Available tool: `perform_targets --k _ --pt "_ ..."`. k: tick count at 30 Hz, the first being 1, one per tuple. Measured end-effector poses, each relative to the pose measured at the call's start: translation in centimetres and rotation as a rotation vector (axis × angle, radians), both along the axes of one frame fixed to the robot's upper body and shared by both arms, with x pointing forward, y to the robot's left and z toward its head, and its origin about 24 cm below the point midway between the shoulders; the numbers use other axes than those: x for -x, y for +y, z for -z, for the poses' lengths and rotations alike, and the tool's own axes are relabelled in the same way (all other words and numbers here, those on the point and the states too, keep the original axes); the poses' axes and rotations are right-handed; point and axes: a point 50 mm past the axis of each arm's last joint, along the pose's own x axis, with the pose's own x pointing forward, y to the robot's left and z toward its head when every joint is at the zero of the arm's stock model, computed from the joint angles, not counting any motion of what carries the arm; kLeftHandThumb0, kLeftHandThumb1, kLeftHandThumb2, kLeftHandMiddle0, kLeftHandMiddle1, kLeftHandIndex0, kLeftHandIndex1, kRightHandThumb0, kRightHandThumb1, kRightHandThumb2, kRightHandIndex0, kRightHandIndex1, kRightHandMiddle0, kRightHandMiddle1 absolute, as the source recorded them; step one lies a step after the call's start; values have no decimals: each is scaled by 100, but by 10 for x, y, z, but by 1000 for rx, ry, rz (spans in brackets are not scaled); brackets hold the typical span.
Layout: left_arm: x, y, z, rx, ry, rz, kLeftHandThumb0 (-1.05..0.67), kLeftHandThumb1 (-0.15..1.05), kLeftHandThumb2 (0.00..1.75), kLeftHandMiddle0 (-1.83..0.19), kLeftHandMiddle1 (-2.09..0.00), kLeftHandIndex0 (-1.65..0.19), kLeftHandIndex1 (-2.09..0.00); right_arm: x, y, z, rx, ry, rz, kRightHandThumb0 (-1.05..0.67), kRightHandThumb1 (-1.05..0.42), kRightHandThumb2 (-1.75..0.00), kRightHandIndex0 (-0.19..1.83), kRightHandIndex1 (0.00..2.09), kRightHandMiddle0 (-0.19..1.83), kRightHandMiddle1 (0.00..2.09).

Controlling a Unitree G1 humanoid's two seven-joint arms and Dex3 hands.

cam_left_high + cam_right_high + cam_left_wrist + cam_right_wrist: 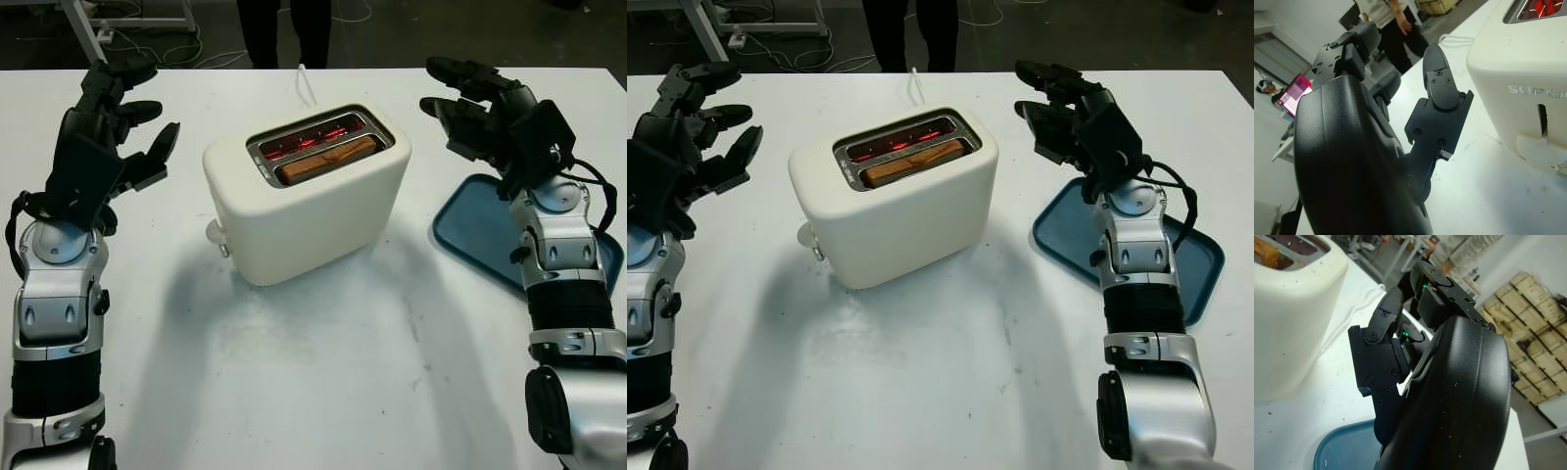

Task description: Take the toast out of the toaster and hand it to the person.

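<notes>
Both hands [118, 127] [480, 108] open (raised), flanking toaster [304, 191].

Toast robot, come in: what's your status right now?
Left hand open, left of toaster. Right hand open, above blue tray. Toast in slot, untouched. Nothing blocking.

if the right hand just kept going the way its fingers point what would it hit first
Probably nothing on the table. The right hand, open, points toward the far edge, passing beside the toaster. Beyond stands a person, though off to the side; depth is unclear.

Toast [914, 161] in toaster [893, 201]
</notes>
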Motion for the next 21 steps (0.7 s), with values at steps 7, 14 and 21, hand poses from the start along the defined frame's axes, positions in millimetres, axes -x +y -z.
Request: perform_targets --k 7,14,21 --pt "0 0 0 -1 0 -1 -27 74 69 0 -99 0 -82 -1 -1 6 -8 0 -27 -38 -92 -97 77 24 73 7" --pt "0 0 0 0 0 0 -26 74 69 0 -99 0 -82 -1 -1 5 -9 -2 -30 -37 -92 -87 78 26 72 6" --pt "0 0 0 0 1 -1 -27 74 68 0 -99 0 -82 0 1 0 -9 -19 -31 -36 -92 -87 75 25 69 4"
